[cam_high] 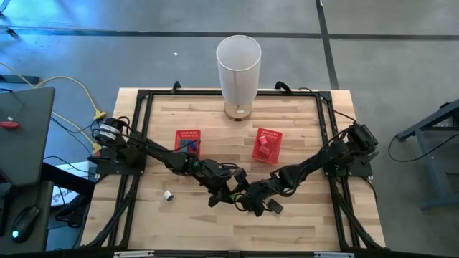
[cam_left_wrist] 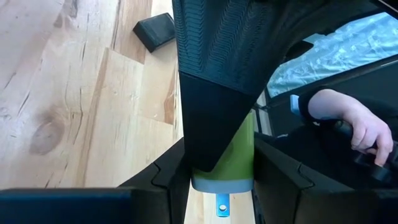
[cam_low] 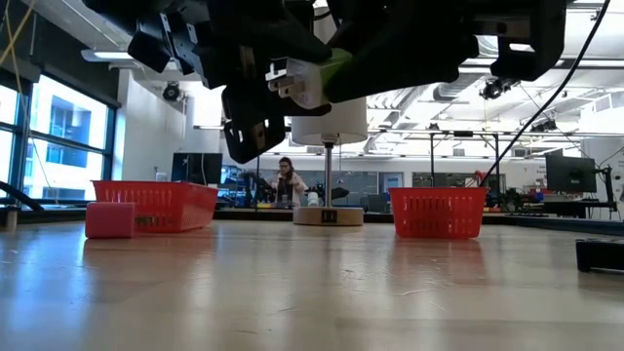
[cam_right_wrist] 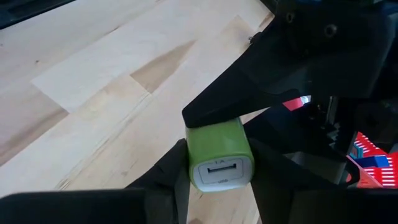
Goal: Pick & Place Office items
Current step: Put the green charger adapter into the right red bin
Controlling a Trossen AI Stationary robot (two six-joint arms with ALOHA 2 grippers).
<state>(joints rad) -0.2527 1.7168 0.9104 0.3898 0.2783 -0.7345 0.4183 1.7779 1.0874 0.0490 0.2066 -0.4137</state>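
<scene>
Nearest me, the green charger point(cam_right_wrist: 219, 157) sits between both my hands above the near-middle table point(cam_high: 301, 222): my left hand point(cam_high: 228, 192) pinches it, my right hand point(cam_high: 251, 201) narrows onto it. Two red baskets point(cam_high: 188, 140) lie far; one white cube point(cam_high: 167, 195) left, one black block point(cam_high: 274, 208) right.
</scene>
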